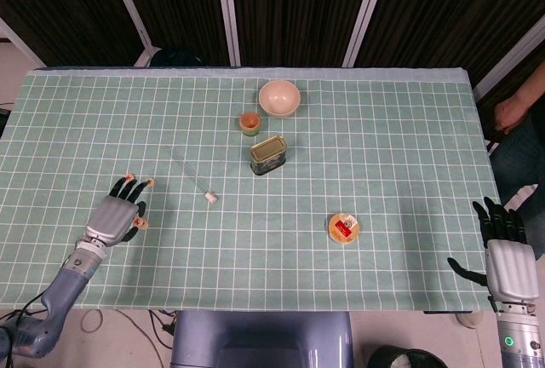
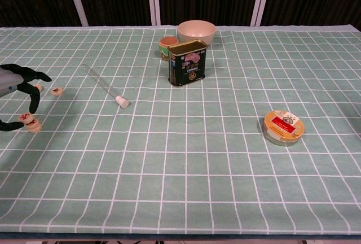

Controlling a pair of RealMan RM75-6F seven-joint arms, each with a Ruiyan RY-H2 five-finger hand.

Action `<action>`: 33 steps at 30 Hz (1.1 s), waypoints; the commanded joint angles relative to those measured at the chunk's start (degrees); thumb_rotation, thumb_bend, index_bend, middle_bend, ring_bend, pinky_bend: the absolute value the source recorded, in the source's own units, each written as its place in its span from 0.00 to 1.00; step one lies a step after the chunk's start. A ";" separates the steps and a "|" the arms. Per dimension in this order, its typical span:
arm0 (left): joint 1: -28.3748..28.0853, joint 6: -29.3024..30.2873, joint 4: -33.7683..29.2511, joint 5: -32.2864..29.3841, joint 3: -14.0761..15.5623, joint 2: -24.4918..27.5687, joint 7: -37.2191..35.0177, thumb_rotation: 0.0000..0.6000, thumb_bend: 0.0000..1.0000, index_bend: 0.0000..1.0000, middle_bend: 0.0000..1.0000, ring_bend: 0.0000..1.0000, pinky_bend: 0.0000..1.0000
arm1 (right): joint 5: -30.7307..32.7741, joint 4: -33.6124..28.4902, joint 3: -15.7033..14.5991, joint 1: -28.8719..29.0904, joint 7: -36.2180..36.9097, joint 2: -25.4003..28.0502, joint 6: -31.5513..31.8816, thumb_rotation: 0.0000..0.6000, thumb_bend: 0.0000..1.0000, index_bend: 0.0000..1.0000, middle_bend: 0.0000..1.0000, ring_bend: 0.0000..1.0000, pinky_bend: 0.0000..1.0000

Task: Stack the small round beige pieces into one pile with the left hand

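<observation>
My left hand [image 2: 14, 94] sits at the table's near-left corner, fingers arched down over the cloth. Between thumb and a fingertip I seem to have one small round beige piece [image 2: 25, 118], carried just above another piece [image 2: 34, 125] on the cloth; the two overlap so closely in the chest view that I cannot tell whether the upper one is seated yet. I read this as the moment of setting one disc on the other, which is why the hand hovers low here.

From the hand at about one o'clock, a loose piece [image 2: 57, 91] lies flat, near but apart, and one more piece [image 2: 38, 87] peeps out beside my fingers. Both are yet to be stacked. The discs bear red marks, too small to read.

Further out at two o'clock lies a clear tube [image 2: 104, 84] with a white cap, slantwise. Beyond it, toward the table's far middle, stand a green tin can [image 2: 187, 63] with "100%" legible on its label, an orange cup [image 2: 167, 45] and a beige bowl [image 2: 196, 30]. Far over at three o'clock is a flat round tin [image 2: 282, 127] with a red label I cannot read.

My right hand [image 1: 508, 259] rests off the table's near-right edge, fingers spread, holding nothing.
</observation>
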 commanded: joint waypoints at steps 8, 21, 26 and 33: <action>0.15 -0.17 0.10 0.47 -0.53 -0.48 0.59 1.00 0.33 0.48 0.06 0.00 0.00 | 0.00 0.03 0.02 -0.01 0.04 0.03 0.03 1.00 0.23 0.07 0.01 0.03 0.00; 0.45 -0.87 0.43 0.39 -0.80 -0.88 1.42 1.00 0.33 0.47 0.06 0.00 0.00 | 0.01 0.01 0.04 -0.01 0.00 0.00 0.08 1.00 0.23 0.07 0.01 0.03 0.00; 0.61 -0.93 0.71 0.52 -0.80 -1.14 1.73 1.00 0.33 0.46 0.06 0.00 0.00 | 0.10 -0.01 0.11 -0.01 0.07 -0.01 0.07 1.00 0.23 0.07 0.01 0.03 0.00; 0.75 -1.03 0.78 0.60 -0.95 -1.33 2.03 1.00 0.33 0.44 0.06 0.00 0.00 | 0.13 -0.03 0.16 0.01 0.12 0.00 0.08 1.00 0.23 0.07 0.01 0.03 0.00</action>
